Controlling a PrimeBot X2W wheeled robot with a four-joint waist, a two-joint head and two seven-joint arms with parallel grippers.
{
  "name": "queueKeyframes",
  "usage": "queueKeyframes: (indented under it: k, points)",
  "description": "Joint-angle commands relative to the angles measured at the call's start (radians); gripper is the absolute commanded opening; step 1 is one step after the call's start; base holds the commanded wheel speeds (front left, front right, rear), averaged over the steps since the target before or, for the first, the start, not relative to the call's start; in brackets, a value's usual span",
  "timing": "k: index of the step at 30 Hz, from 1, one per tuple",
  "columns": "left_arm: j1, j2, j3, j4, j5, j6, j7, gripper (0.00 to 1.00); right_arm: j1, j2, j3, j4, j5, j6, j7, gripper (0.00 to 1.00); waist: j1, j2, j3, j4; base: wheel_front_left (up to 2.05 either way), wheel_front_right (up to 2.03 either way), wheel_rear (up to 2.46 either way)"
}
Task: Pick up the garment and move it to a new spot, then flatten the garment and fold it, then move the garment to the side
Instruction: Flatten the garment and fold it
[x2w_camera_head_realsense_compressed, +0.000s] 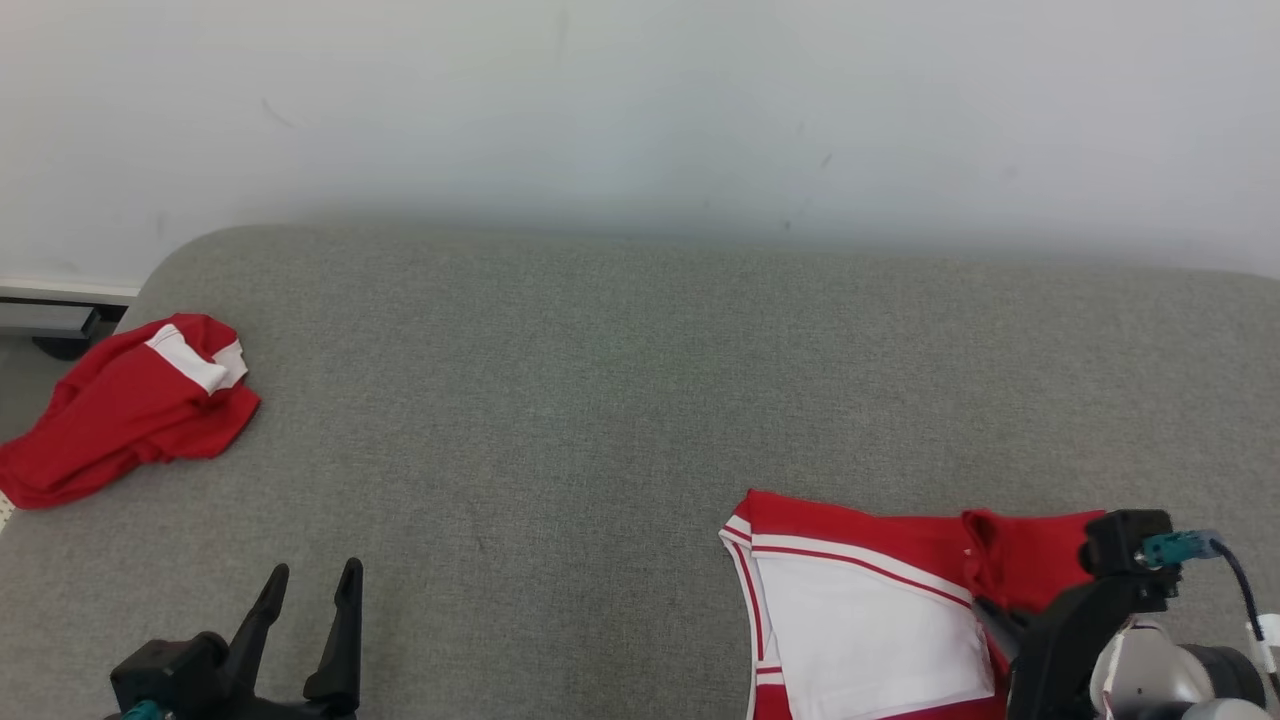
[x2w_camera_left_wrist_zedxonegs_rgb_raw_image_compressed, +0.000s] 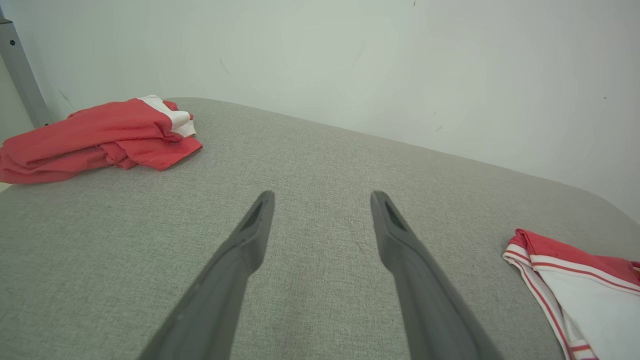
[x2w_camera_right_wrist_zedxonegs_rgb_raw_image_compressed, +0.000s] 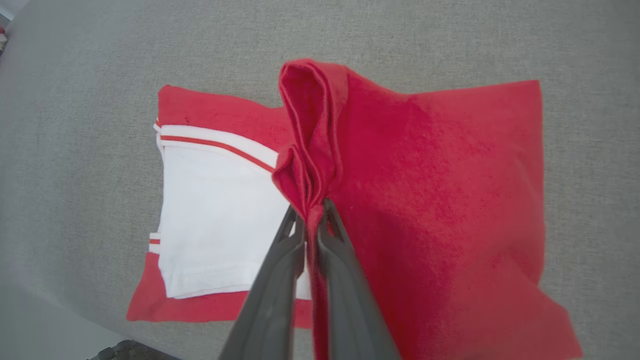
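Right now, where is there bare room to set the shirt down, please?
The middle of the grey surface is bare, between the crumpled red garment on the left and the shirt. Crowded near right, where the right gripper pinches the shirt.

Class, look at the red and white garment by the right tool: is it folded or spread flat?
Folded. The red and white garment lies in layers, and the right tool pinches a raised red fold.
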Motion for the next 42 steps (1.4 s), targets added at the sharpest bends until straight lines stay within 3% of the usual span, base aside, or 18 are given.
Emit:
queueKeyframes:
  k: [1, 18, 36, 37, 38, 42]
  points:
    - [-0.008, 0.006, 0.001, 0.003, -0.003, -0.006, -0.005, 1.0, 0.008, -0.005, 0.018, -0.004, 0.027, -0.001, -0.01, 0.0, 0.0001, 0.0, 0.0, 0.002, 0.0, 0.0, 0.0]
    - [-0.032, 0.0, -0.015, 0.015, -0.007, -0.011, -0.006, 1.0, -0.117, -0.005, 0.26, 0.155, 0.16, -0.001, -0.13, 0.0, 0.0001, 0.0, 0.006, 0.034, 0.0, 0.0, 0.0]
    - [-0.042, 0.0, -0.024, 0.027, -0.01, -0.008, -0.012, 1.0, -0.208, -0.005, 0.348, 0.325, 0.162, -0.001, -0.189, 0.0, 0.0001, 0.0, 0.016, 0.063, 0.0, 0.0, 0.0]
    - [-0.042, 0.0, -0.024, 0.027, -0.011, -0.008, -0.012, 1.0, -0.21, -0.005, 0.35, 0.326, 0.161, -0.001, -0.191, 0.33, 0.0001, 0.0, 0.016, 0.062, 0.0, 0.0, 0.0]
    - [-0.042, 0.0, -0.024, 0.026, -0.012, -0.008, -0.013, 1.0, -0.211, -0.005, 0.352, 0.328, 0.159, -0.001, -0.19, 1.0, 0.0001, 0.0, 0.017, 0.061, 0.0, 0.0, 0.0]
    - [-0.042, 0.002, -0.023, 0.025, -0.013, -0.006, -0.014, 1.0, -0.221, -0.005, 0.344, 0.317, 0.176, -0.001, -0.21, 1.0, 0.0001, 0.0, 0.018, 0.055, 0.0, 0.0, 0.0]
